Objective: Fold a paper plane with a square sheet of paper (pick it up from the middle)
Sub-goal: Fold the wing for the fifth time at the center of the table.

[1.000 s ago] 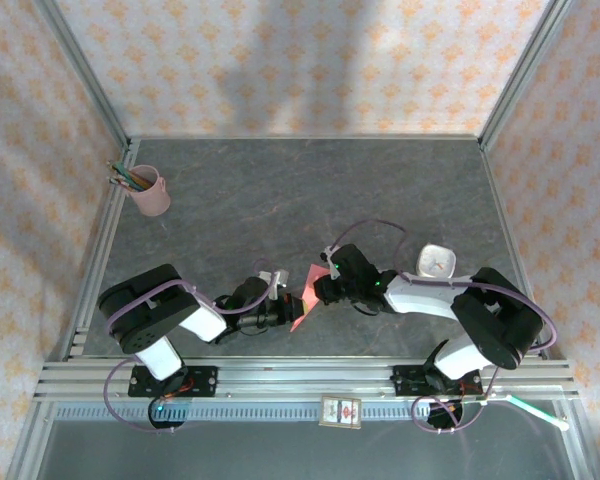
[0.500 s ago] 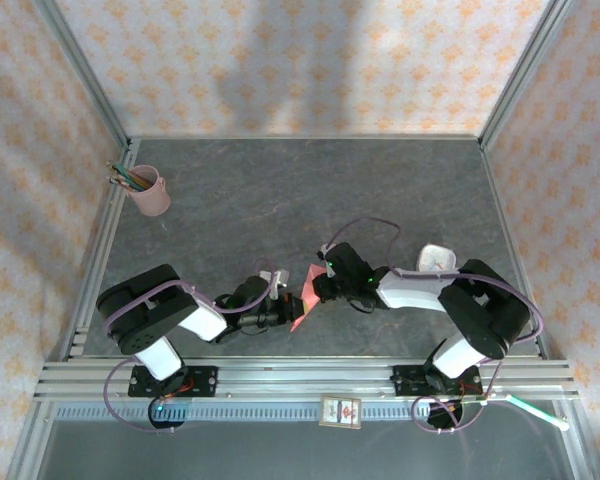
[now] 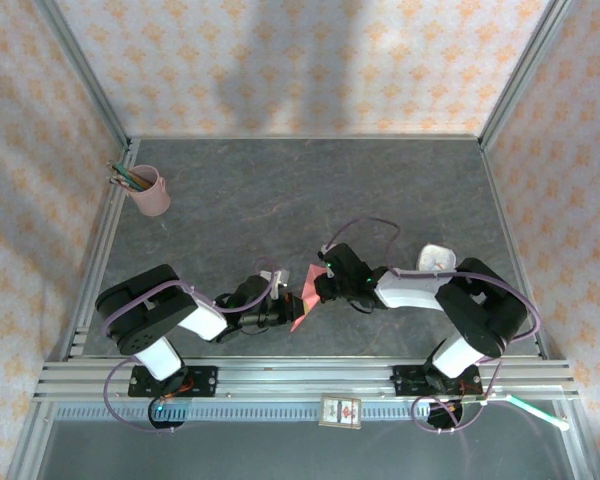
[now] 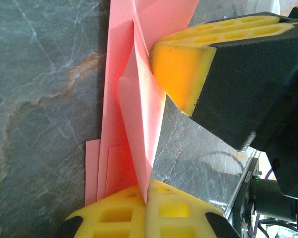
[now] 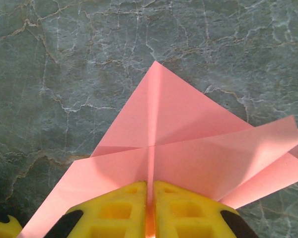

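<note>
The salmon-pink sheet of paper [image 3: 306, 278] lies at the table's front centre, folded to a point with a raised centre crease. In the right wrist view the paper [image 5: 188, 144] spreads as a triangle, and my right gripper [image 5: 150, 184] is shut on its upright middle ridge. My left gripper [image 4: 147, 187] is shut on a standing fold of the same paper [image 4: 139, 99], with the right gripper's yellow pad [image 4: 181, 74] just beyond. From above, the left gripper [image 3: 284, 314] and the right gripper [image 3: 317, 288] meet at the paper from either side.
A pink pencil cup [image 3: 151, 191] stands at the far left of the dark stone table [image 3: 310, 190]. A small white object [image 3: 436, 258] lies behind the right arm. A small white-and-black box [image 3: 341, 411] sits on the front rail.
The right arm has drawn in slightly to the left, its jaws closing a little tighter on the crease. The left arm and the paper have held still.
</note>
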Controlling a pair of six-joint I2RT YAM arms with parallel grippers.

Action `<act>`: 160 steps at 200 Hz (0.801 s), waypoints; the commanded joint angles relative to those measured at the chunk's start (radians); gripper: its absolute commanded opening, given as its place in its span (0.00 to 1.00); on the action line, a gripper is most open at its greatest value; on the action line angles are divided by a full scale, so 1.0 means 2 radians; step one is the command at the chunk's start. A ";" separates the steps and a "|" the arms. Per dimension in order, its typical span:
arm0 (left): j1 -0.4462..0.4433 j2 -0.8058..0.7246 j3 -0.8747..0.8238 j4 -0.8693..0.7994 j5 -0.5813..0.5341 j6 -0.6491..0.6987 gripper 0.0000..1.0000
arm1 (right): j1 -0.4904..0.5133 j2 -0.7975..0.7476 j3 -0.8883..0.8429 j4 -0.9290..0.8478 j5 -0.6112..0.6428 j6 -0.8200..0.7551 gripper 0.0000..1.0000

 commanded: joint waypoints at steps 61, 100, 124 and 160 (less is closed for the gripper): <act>0.002 -0.035 0.005 -0.107 -0.006 -0.001 0.05 | 0.000 0.013 -0.009 -0.028 0.032 -0.006 0.08; 0.001 -0.076 0.015 -0.145 -0.010 0.010 0.15 | 0.000 0.010 -0.015 -0.029 0.032 -0.007 0.08; 0.001 -0.103 0.018 -0.164 -0.013 0.015 0.22 | 0.000 0.010 -0.015 -0.030 0.032 -0.007 0.07; 0.001 -0.171 0.015 -0.209 -0.028 0.026 0.28 | 0.000 0.009 -0.013 -0.031 0.030 -0.005 0.07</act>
